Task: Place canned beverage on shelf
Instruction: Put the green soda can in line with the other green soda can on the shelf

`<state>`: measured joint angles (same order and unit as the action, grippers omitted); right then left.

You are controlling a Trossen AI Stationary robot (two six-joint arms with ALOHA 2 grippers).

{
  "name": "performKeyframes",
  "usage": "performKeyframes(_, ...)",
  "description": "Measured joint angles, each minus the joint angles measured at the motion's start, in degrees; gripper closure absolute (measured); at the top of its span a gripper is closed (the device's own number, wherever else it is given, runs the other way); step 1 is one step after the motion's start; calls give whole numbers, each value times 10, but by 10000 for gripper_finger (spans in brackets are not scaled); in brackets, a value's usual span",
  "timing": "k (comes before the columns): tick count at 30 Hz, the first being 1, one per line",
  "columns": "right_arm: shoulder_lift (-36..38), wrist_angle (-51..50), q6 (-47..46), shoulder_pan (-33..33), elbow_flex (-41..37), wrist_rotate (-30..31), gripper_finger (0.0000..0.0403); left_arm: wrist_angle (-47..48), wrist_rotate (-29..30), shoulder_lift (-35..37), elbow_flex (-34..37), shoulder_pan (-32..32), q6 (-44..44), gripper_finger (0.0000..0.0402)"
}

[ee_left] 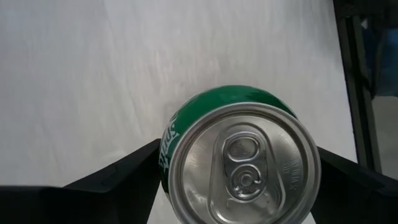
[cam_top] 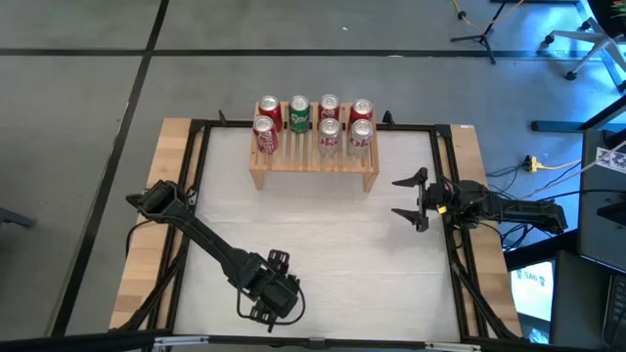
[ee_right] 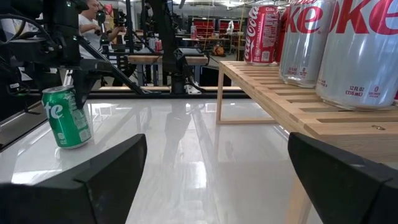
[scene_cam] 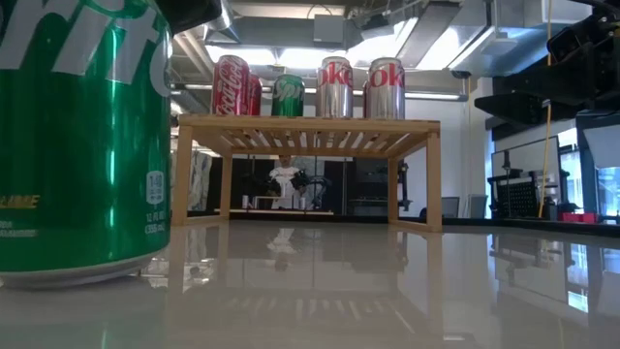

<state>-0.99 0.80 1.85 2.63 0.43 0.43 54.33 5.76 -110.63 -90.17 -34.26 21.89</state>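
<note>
A green soda can [ee_left: 242, 168] stands upright on the white table near its front edge; it also shows in the low view [scene_cam: 82, 145] and the right wrist view [ee_right: 65, 118]. My left gripper [cam_top: 269, 296] is over it, its fingers down on either side of it. The light-wood slatted shelf [cam_top: 313, 161] stands at the table's far side on its side legs and carries several red, silver and green cans [cam_top: 313, 122]. My right gripper [cam_top: 409, 200] is open and empty to the right of the shelf's near end. My left gripper comes at the green can from above, fingers pointing down. One finger [ee_left: 124, 180] lies against the can's side wall [ee_left: 169, 146] and the other [ee_left: 354, 180] against the opposite side, with no gap showing. The can stands upright with its base on the table [scene_cam: 87, 276].
A black frame rail [cam_top: 450, 196] runs round the white table top, with wood strips outside it. Open table surface [cam_top: 333, 244] lies between the green can and the shelf. The shelf's near slats [ee_right: 323, 118] are bare in front of the cans.
</note>
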Motion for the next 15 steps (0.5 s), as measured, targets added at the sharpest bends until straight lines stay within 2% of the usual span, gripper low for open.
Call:
performKeyframes(10,0,0,0,0,0,0,17,-7,-13,0,0,0,-17,82)
performKeyframes(15,0,0,0,0,0,0,17,-9,-23,0,0,0,-32,49)
